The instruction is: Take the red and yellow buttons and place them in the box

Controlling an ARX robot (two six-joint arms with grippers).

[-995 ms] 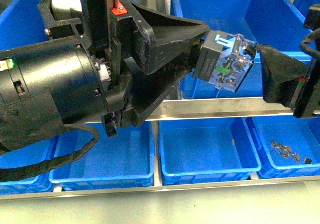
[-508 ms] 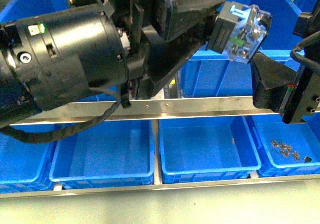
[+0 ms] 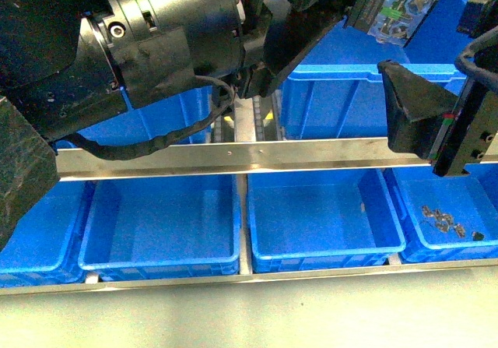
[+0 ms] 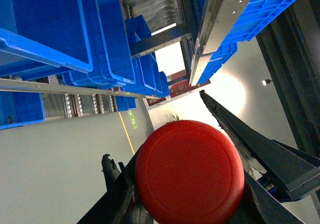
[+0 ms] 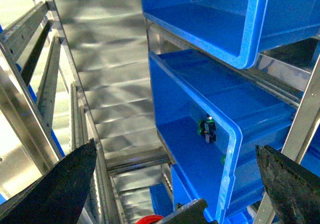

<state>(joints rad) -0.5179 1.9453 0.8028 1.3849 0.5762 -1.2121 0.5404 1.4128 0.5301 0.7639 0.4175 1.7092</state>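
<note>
In the front view, we are carrying a small red-capped push-button switch (image 3: 397,9) high at far right. In the left wrist view, our left gripper (image 4: 192,184) is clamping its cap. In the right wrist view, our right gripper (image 5: 175,184) is hanging spread and empty; placing remains.

Black left arm (image 3: 148,44) with black cable, tapered claw fingers.
</note>
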